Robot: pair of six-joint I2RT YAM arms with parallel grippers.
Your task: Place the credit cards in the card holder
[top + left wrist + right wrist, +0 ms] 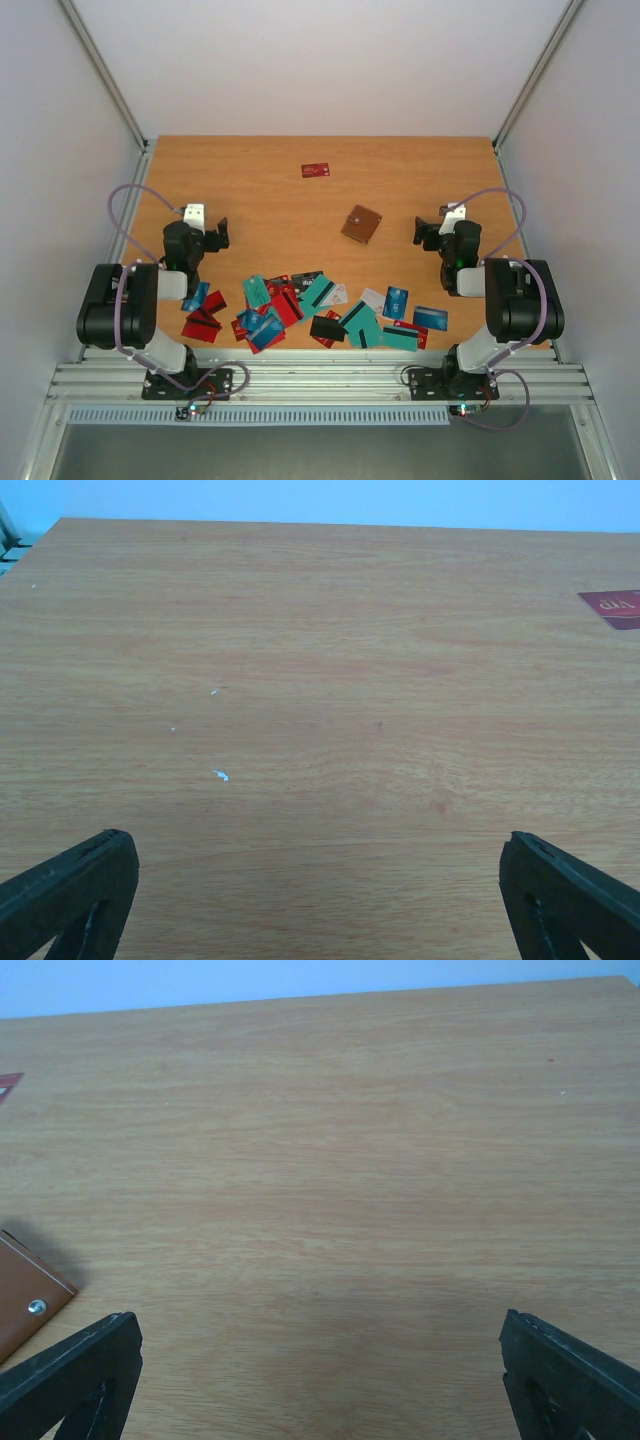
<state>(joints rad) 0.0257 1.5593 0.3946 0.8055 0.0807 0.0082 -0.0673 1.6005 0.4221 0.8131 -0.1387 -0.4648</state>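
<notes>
Wood table (250, 185), my inv.: credit cards (320, 305) heap behind R gripper (424, 232) & L gripper (218, 236); card holder (361, 224) btwn them; 1 red card (316, 170) ahead.

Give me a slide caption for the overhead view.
Left gripper and right gripper open, card holder between them, credit cards strewn on the table.

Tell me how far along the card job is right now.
Nothing looks done yet: the card holder lies apart from the cards and looks closed, with no card at it. Nothing is in hand: the left gripper and right gripper are both open and empty. Everything is left: the credit cards lie scattered along the near edge, plus one red card alone at the far side.
</notes>
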